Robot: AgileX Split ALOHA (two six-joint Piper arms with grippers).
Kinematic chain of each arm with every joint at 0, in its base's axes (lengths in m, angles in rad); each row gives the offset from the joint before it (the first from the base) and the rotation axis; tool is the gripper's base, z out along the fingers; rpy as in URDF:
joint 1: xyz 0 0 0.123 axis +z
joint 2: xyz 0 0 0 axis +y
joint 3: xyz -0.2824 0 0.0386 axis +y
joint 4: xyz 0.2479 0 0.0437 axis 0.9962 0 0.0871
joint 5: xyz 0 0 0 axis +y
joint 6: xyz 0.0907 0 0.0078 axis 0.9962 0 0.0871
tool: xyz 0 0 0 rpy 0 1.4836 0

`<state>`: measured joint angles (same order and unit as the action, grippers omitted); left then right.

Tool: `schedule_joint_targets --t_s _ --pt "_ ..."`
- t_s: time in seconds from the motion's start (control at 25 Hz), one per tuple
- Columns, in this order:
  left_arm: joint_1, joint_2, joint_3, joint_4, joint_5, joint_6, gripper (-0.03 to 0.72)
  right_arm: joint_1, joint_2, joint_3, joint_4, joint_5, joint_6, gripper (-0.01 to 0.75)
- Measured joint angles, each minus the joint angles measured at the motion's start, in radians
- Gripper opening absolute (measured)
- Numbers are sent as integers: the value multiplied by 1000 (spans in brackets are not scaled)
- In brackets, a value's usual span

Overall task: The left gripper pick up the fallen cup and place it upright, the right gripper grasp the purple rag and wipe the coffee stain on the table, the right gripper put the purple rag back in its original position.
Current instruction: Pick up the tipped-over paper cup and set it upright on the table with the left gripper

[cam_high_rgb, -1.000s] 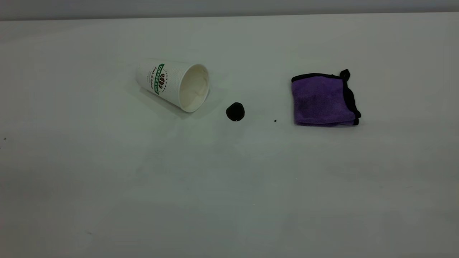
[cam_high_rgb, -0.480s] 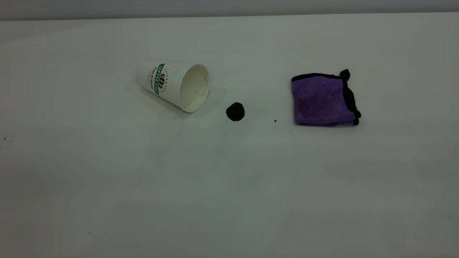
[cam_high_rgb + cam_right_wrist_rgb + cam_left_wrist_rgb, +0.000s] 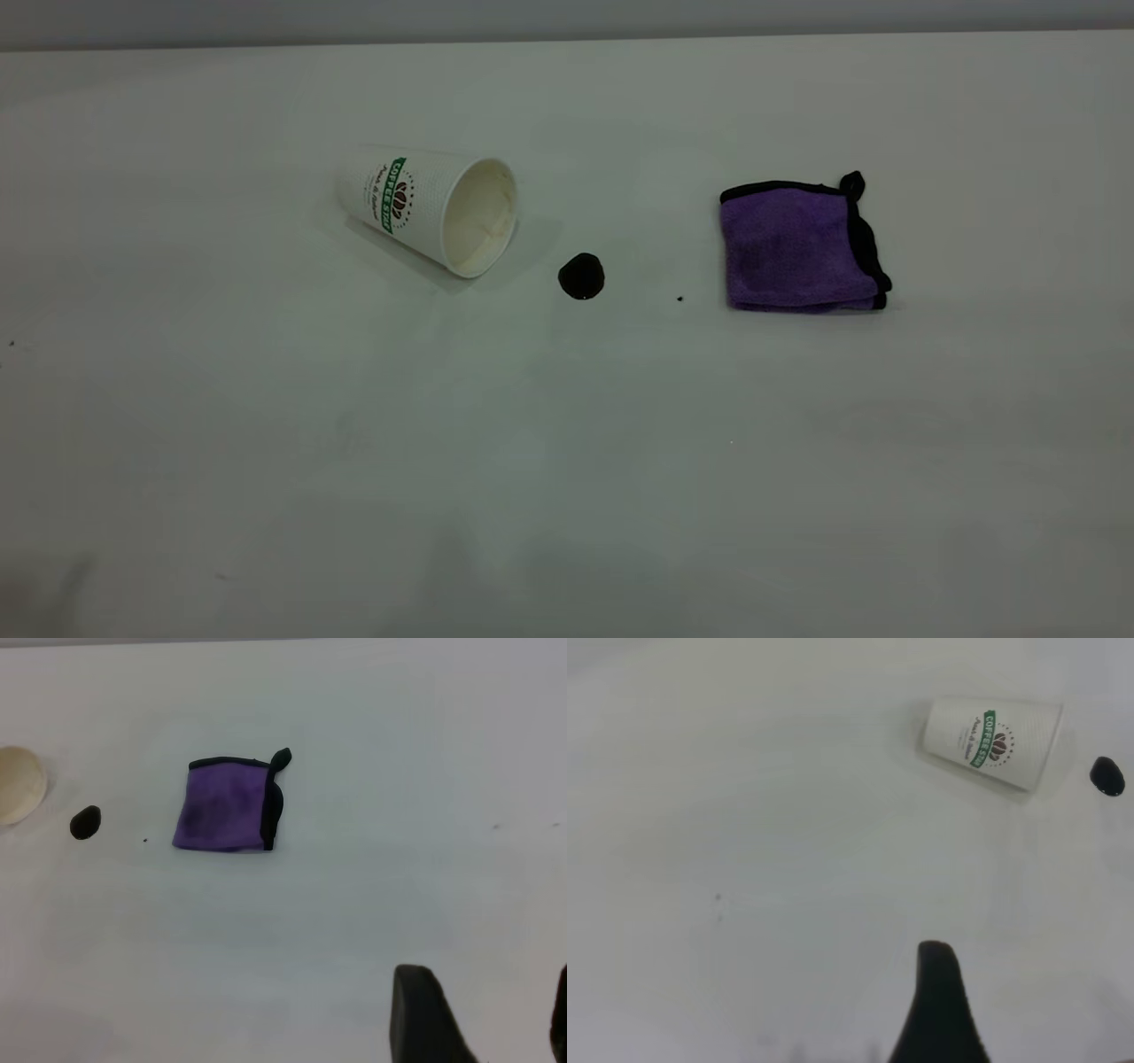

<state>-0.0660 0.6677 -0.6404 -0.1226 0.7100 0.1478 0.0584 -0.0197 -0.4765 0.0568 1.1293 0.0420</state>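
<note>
1. My left gripper hangs above the table, well short of the cup. Only one black tip of it shows in my wrist view, so I cannot tell how wide it stands.
2. My right gripper hangs over bare table too, well apart from the purple rag. It stands part open, with a gap between its two tips, and holds nothing.
3. The cup lies on its side in the far half of the table, left of the middle. Its base points toward the far left corner and its open mouth toward the coffee stain.
4. The stain sits near the mouth, not touching it, between the cup and the rag. A tiny dark speck lies between the stain and the rag.
5. The rag lies folded flat in the far half, toward the right edge, its black loop at the far corner.
6. I judge that nothing is done yet, and that the step in hand is the left reach for the cup.
7. To do it well, I would come across the cup's middle, near the green band, with the jaws spanning the wall.
8. The paper wall is thin, so I would close gently; a hard squeeze may crush it, and a nudge may roll it.
9. I would stand the cup clear of the stain, so the rag's path stays free.
</note>
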Motion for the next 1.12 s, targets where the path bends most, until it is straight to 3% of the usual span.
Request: schedule_joint_targets --t_s 0.28,0.68,0.92,1.12 --pt "-28 389 -137 -22 -98 77 582 0 0 0 0 0 0 391" --pt "-343 852 -216 39 -342 21 581 0 0 0 0 0 0 391" --pt "-480 1115 -396 246 -338 -207 581 0 0 0 0 0 0 391" --pt "-572 1313 -582 541 -233 -500 581 0 0 0 0 0 0 391"
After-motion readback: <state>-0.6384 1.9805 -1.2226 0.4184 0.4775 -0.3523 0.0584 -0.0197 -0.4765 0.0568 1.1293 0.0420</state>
